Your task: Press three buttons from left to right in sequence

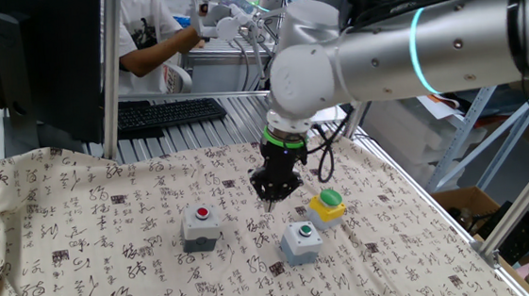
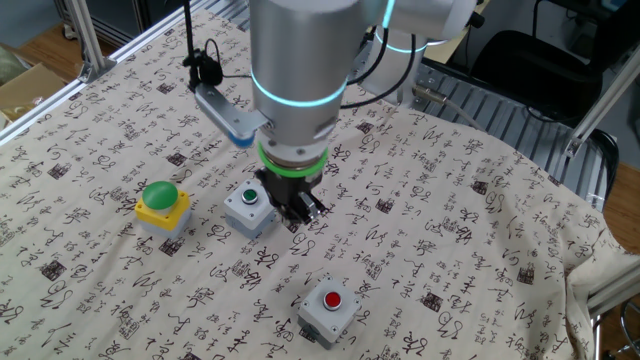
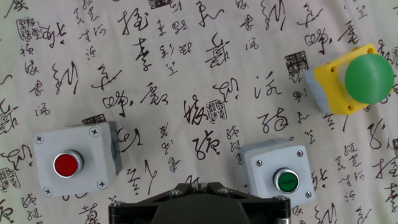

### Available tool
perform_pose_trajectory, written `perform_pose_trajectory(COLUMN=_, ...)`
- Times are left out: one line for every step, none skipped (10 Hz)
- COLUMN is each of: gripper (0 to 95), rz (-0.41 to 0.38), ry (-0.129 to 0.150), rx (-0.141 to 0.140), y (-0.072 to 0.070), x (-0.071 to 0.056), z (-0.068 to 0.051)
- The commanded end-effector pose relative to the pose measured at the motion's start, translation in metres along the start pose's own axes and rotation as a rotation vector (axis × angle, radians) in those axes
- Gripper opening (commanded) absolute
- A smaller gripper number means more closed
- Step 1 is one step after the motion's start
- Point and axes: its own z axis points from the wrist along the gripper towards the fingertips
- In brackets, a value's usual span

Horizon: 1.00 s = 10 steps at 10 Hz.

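Three button boxes sit on the patterned cloth. The grey box with the red button (image 1: 200, 224) is on the left, the grey box with the green button (image 1: 301, 240) is in the middle, and the yellow box with the green domed cap (image 1: 327, 206) is on the right. My gripper (image 1: 269, 202) points down and hangs above the cloth between the red and green boxes, touching neither. In the hand view the fingertips (image 3: 194, 185) meet, so the gripper (image 3: 199, 185) is shut and empty. That view also shows the red box (image 3: 74, 165), the green box (image 3: 280, 175) and the yellow box (image 3: 348, 78).
The cloth-covered table (image 1: 85, 275) ends at a metal rail on the right (image 1: 420, 202). A keyboard (image 1: 167, 111) and a person (image 1: 147, 34) are behind the table. In the other fixed view the gripper (image 2: 298, 212) is right beside the green box (image 2: 250, 205).
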Motion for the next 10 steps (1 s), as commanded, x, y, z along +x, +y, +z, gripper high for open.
perform_pose_trajectory(gripper=0.0, rz=0.013, ry=0.007, rx=-0.012, y=0.0013, x=-0.0009, z=0.0003)
perform_pose_trajectory(gripper=0.0, rz=0.015, ry=0.007, rx=-0.012, y=0.0013, x=-0.0009, z=0.0003)
perform_pose_trajectory(gripper=0.0, rz=0.019, ry=0.014, rx=-0.018, y=0.0013, x=-0.0008, z=0.0002)
perform_pose_trajectory(gripper=0.0, rz=0.021, ry=0.014, rx=-0.024, y=0.0014, x=-0.0006, z=0.0003)
perform_pose_trajectory(gripper=0.0, rz=0.026, ry=0.016, rx=-0.029, y=0.0014, x=-0.0007, z=0.0004)
perform_pose_trajectory(gripper=0.0, rz=0.030, ry=0.018, rx=-0.032, y=0.0014, x=-0.0008, z=0.0005)
perform_pose_trajectory(gripper=0.0, rz=0.033, ry=0.020, rx=-0.039, y=0.0014, x=-0.0008, z=0.0006)
perform_pose_trajectory(gripper=0.0, rz=0.034, ry=0.019, rx=-0.037, y=0.0014, x=-0.0008, z=0.0005)
perform_pose_trajectory(gripper=0.0, rz=0.034, ry=0.019, rx=-0.040, y=0.0014, x=-0.0007, z=0.0006)
perform_pose_trajectory(gripper=0.0, rz=0.034, ry=0.019, rx=-0.044, y=0.0017, x=-0.0004, z=0.0005)
